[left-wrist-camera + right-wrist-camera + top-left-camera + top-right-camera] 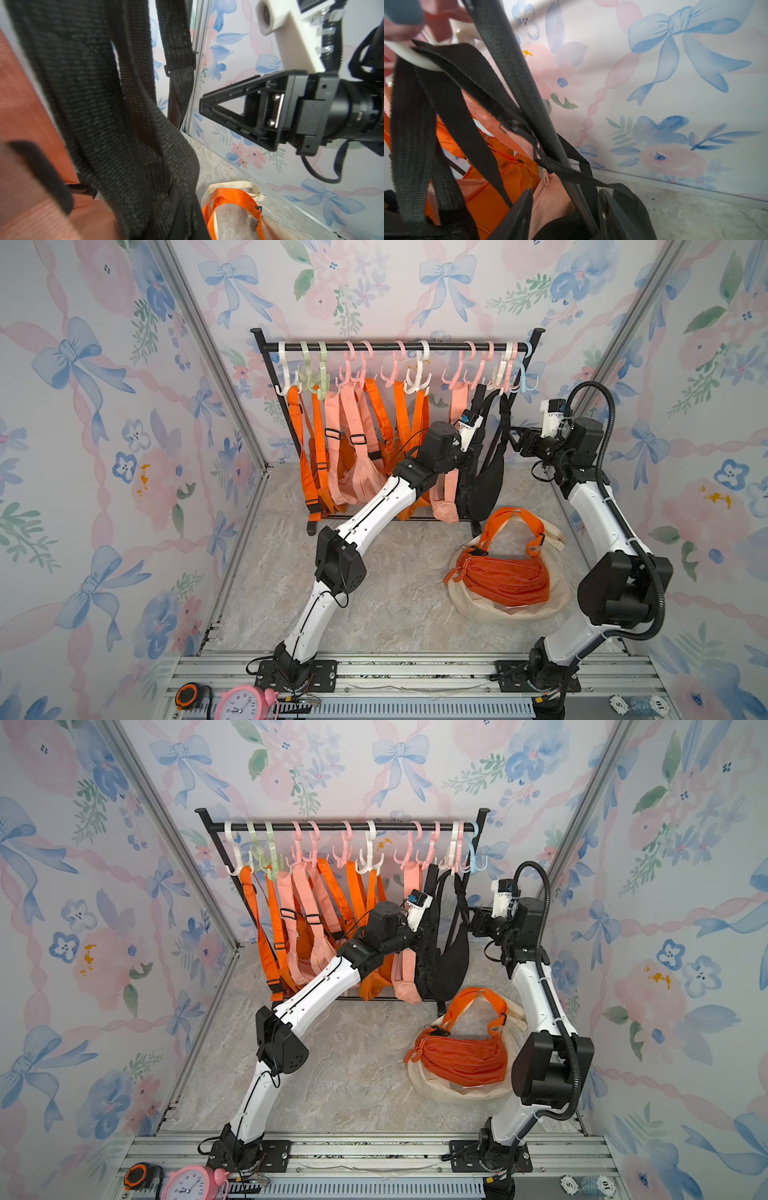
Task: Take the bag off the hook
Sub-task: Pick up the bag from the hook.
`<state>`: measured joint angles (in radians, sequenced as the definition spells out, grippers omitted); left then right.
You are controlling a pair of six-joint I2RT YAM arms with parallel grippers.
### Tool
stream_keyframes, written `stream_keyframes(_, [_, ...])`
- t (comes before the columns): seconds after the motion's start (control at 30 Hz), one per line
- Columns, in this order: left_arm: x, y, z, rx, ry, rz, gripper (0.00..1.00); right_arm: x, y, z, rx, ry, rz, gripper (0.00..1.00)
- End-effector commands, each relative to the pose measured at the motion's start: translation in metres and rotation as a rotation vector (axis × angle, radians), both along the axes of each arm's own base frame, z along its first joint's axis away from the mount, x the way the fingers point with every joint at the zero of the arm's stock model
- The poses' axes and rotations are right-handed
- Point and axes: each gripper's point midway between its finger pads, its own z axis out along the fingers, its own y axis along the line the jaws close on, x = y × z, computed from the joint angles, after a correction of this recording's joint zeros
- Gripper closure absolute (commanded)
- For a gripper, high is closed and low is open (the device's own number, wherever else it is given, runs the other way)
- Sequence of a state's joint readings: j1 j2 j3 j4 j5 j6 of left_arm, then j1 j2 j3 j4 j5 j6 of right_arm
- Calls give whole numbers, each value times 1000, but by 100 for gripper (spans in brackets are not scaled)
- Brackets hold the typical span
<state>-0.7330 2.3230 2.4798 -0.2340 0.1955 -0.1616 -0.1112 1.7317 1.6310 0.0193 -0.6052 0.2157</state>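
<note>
One black bag (486, 485) hanging from white hook (501, 372) at right end of rack (395, 347). Two claws flanking its straps (505, 418): left claw (471, 458) sitting closed against one, right claw (511, 434) gaping partway just right of another. Orange bag (507, 578) lying atop cream bag (478, 608) on table (395, 572).

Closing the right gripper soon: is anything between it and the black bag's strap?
No. In the right wrist view the rack leg runs down beyond the right gripper's open fingers, behind the strap; closing would likely not pinch the leg.
</note>
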Motion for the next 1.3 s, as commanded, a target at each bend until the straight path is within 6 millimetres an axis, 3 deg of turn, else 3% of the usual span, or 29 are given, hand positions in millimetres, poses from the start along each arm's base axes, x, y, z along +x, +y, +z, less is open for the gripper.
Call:
stream_keyframes(0.0, [10,-5,-8,-21,5,-9,100,5,0,11,-6,-37,43,53])
stream_keyframes(0.27, [15,-12,-17,-37,25,-16,100,19,-11,9,7,-49,40,54])
stream_keyframes(0.53, [20,-15,-23,-50,31,-13,100,33,-3,6,16,-53,99,60])
stream_keyframes(0.87, [33,-15,-36,-64,45,21,100,36,7,-8,10,-41,147,66])
stream_keyframes(1.07, [47,-7,-50,-77,80,55,94,35,7,-23,-21,-21,156,63])
stream_keyframes(1.27, [59,-3,-64,-85,108,71,77,42,8,-34,-11,0,161,66])
